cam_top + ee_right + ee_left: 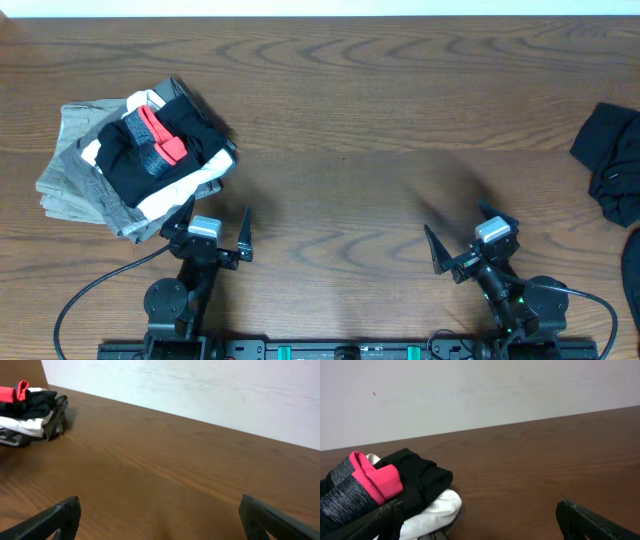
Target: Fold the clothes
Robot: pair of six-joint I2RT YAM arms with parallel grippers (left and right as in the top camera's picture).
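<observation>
Table: the wooden table [340,120] is bare across its middle, and that is your working ground for the fold.
Task garment: the black T-shirt [612,160] lies bunched at the far right edge of the overhead view. Part of it runs out of frame, so you cannot tell where the collar or hem is.
Finished pile: the stack of folded garments [130,165] sits at the left, gray at the bottom, white above it. Leave it alone.
Left gripper: the left gripper [210,238] rests at the near edge just beside the stack, jaws wide apart and holding nothing.
Right gripper: the right gripper [463,238] rests at the near edge right of centre, jaws wide apart and empty, well apart from the T-shirt.
Top of pile: the small black piece with a red patch [160,140] crowns the stack and shows close in the left wrist view.
Progress: folding looks not yet begun, judging from the crumpled T-shirt.
Step in hand: fetch the T-shirt with the right arm, since it is the nearer one.
How to do it well: pinch a single layer at an outer edge, not the whole bunch. Drag it low across the wood to the middle, then let both arms spread it flat before any fold.
Risk: swinging the left arm out could clip the stack.
</observation>
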